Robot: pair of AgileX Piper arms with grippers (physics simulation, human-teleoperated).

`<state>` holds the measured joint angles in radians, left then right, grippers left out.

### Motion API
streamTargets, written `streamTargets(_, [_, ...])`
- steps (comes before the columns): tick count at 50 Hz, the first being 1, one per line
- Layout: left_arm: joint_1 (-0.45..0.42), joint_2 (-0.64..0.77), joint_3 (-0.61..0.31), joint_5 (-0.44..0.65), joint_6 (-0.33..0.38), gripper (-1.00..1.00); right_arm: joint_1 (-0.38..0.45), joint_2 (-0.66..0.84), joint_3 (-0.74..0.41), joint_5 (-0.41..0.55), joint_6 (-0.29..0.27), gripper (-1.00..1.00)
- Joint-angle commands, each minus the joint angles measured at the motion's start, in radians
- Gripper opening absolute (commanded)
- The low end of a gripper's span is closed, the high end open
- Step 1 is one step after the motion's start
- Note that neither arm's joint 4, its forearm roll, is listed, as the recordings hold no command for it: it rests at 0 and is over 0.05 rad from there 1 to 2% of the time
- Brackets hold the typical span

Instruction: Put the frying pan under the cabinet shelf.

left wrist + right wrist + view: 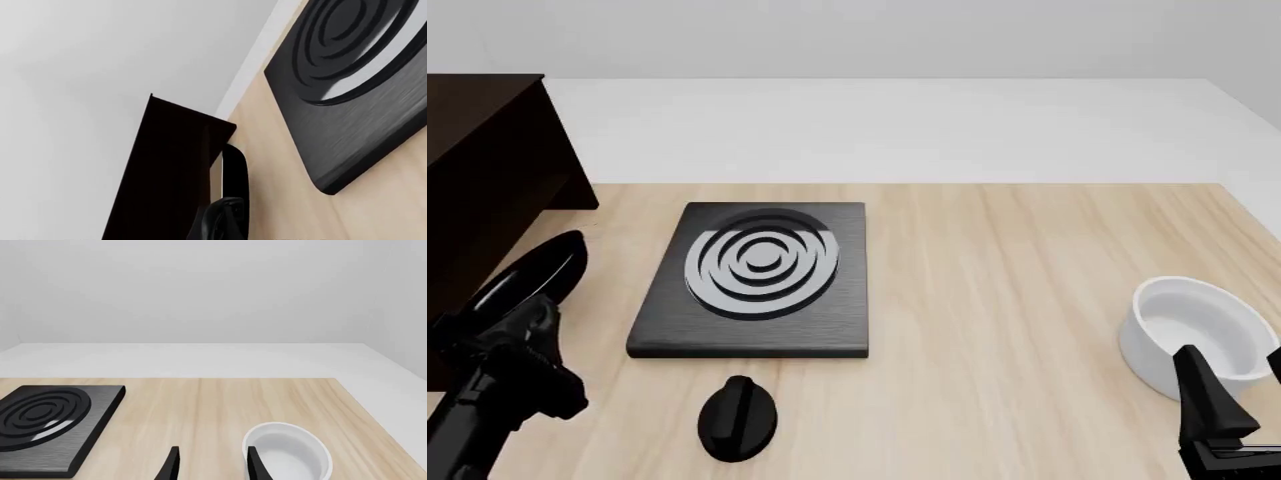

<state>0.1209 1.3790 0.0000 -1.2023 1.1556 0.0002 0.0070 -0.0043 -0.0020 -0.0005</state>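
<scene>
The frying pan (537, 272) is glossy black and tilted on edge, lifted off the table right next to the dark brown cabinet shelf (487, 170) at the far left. My left gripper (518, 335) is shut on the pan's handle end, just in front of the cabinet's side panel. In the left wrist view the pan (233, 167) shows edge-on beside the cabinet panel (167, 170); my fingers are hidden there. My right gripper (1217, 415) is open and empty, low at the front right next to the white bowl; its fingertips (257, 465) show spread apart.
A square black stove plate (761, 280) with grey rings lies mid-table, also in the left wrist view (360, 85) and right wrist view (47, 422). A small black oval knob (737, 418) lies in front of it. A white bowl (1194, 330) stands at the right.
</scene>
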Motion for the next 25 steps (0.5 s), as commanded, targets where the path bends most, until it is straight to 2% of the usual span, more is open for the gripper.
streamTargets(1, [0.012,-0.006,0.0,-0.017,0.001,-1.0,0.0,0.0,0.0,0.0,0.0,1.0])
streamTargets(11, [0.018,0.01,0.0,-0.017,-0.005,-1.0,0.0,0.0,0.0,0.0,0.0,1.0])
streamTargets(14, [0.02,0.018,0.0,-0.017,-0.033,-1.0,0.0,0.0,0.0,0.0,0.0,1.0])
streamTargets(18, [0.023,0.018,0.0,-0.017,-0.029,-1.0,0.0,0.0,0.0,0.0,0.0,1.0])
streamTargets(20, [0.021,0.019,0.0,-0.017,-0.054,-1.0,0.0,0.0,0.0,0.0,0.0,1.0])
streamTargets(25, [0.023,0.023,0.0,-0.017,-0.053,-1.0,0.0,0.0,0.0,0.0,0.0,1.0])
